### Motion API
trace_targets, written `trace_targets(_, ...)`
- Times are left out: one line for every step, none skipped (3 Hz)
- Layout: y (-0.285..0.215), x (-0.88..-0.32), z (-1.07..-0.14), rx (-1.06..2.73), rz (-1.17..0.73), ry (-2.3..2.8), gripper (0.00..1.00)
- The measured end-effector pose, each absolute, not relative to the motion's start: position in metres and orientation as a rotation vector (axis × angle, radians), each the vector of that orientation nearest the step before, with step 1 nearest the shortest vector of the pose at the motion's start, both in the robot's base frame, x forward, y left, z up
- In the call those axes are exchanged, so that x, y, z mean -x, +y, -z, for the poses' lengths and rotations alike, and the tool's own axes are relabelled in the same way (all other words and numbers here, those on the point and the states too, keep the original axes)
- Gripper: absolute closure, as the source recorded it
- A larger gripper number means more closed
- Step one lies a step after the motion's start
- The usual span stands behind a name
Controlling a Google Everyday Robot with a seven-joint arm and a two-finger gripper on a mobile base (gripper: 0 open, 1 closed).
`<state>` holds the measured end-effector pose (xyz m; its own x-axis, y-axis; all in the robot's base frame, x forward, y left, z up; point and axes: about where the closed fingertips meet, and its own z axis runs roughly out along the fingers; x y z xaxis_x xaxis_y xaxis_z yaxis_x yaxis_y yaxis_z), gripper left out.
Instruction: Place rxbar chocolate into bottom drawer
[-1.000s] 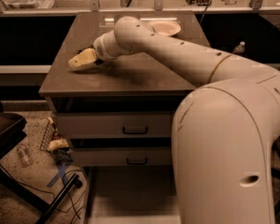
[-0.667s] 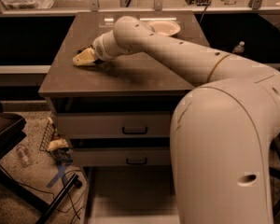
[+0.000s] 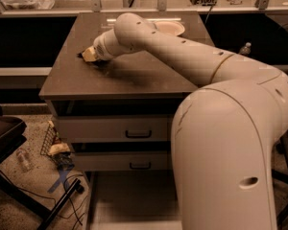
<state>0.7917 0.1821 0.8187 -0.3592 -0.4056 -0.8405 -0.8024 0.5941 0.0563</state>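
My gripper (image 3: 90, 54) is low over the left part of the brown cabinet top (image 3: 134, 75), at the end of my arm, which reaches in from the right. A small dark thing (image 3: 80, 55), seemingly the rxbar chocolate, shows at the gripper's left tip and is mostly hidden by it. I cannot tell whether it is held. The bottom drawer (image 3: 129, 200) is pulled out below the cabinet, a pale shallow tray with a light floor, partly hidden by my arm's body.
A white round bowl (image 3: 169, 28) sits at the back of the cabinet top. Two shut drawers with dark handles (image 3: 138, 134) (image 3: 140, 165) lie above the open one. A wire basket and clutter (image 3: 55, 145), a bottle (image 3: 23, 159) and cables lie on the floor at left.
My gripper has moved a little toward the back and right over the cabinet top, staying low. Nothing else has moved.
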Motion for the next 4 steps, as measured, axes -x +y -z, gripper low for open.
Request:
trace_targets(0.182,-0.792,-0.819,0.96,-0.597,1.981,1.0)
trace_targets(0.16,-0.796,-0.834,0.943,-0.601,1.964,1.0)
trace_targets(0.12,-0.798,-0.861,0.912,-0.56,1.977,1.0)
trace_targets(0.083,-0.793,-0.882,0.862,-0.53,1.99,1.0)
